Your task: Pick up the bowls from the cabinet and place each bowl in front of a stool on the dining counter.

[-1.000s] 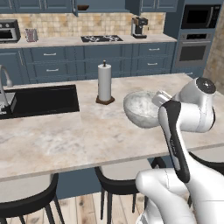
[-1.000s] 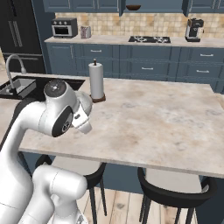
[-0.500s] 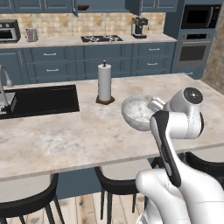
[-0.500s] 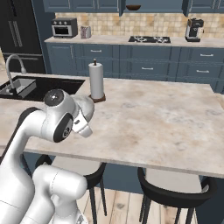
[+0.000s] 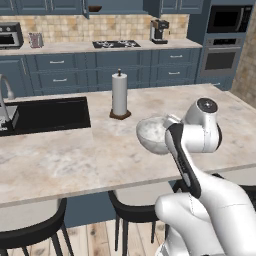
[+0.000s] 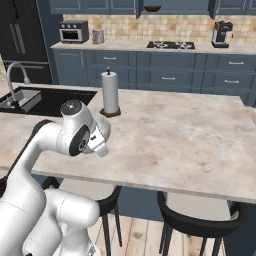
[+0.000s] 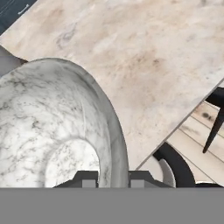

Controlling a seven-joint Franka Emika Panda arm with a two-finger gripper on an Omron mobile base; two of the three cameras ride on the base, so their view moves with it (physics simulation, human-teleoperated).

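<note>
The grey-white marbled bowl (image 5: 151, 134) hangs just above the dining counter (image 5: 75, 160) near its front edge. My gripper (image 7: 113, 180) is shut on the bowl's rim (image 7: 114, 144), one fingertip inside the wall and one outside. In the right base view my arm covers most of the bowl (image 6: 104, 131). A dark brown bowl (image 5: 94, 8) sits on the shelf of the open cabinet (image 5: 115, 6) on the far wall. Black stools (image 5: 134, 211) stand under the counter's near edge, and one curved backrest (image 7: 176, 164) lies right below the held bowl.
A paper towel roll (image 5: 119, 95) stands on the counter behind the bowl. The black inset sink (image 5: 47, 114) with its faucet (image 5: 6, 89) is at the left. Another stool (image 6: 200, 222) stands to the right. A gas hob (image 5: 116, 44) and coffee machine (image 5: 159, 31) are on the back counter.
My arm has carried the marbled bowl down and toward the counter's near edge, slightly left in the left base view. The grip is unchanged.
</note>
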